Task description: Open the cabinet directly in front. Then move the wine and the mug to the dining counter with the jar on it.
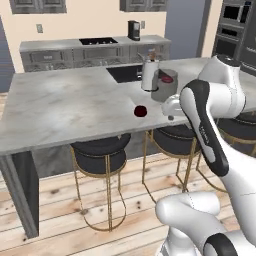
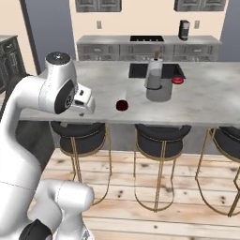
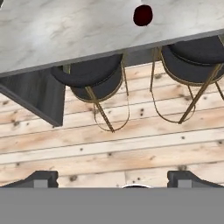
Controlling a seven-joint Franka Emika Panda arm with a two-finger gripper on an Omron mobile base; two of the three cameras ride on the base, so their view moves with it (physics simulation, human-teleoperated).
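- Left base view first: the big marble table [image 1: 55,107] stretches across the room, and the small dark red mug [image 1: 141,111] stands on it near the front edge, on its own.
- Farther back on the same top sits the squat grey jar [image 1: 164,91] with a separate red thing behind it, just beside the black sink [image 1: 125,73]; a pale tall container [image 1: 149,75] stands touching or just behind it on the left, and I cannot tell what it is.
- From the right base view the mug [image 2: 122,105] is left of the jar [image 2: 159,92] and nearer the front edge, well apart from it.
- Black stools with gold legs [image 1: 100,155] are tucked under the near edge of the table, standing on a light wooden floor [image 1: 60,200].
- Against the far wall runs a lower grey counter [image 1: 95,50] with a dark coffee machine [image 1: 134,30] on it.
- Seen through the hand view, the two dark fingers [image 3: 40,178] stand wide apart with nothing between them; they hang over the floor in front of the stools, short of the table.
- In that same view the mug [image 3: 143,15] is far off on the marble, past the table edge.
- At the left end of the table, the white arm's hand [image 2: 84,104] hovers near the front edge, level with the top, clear of the mug.
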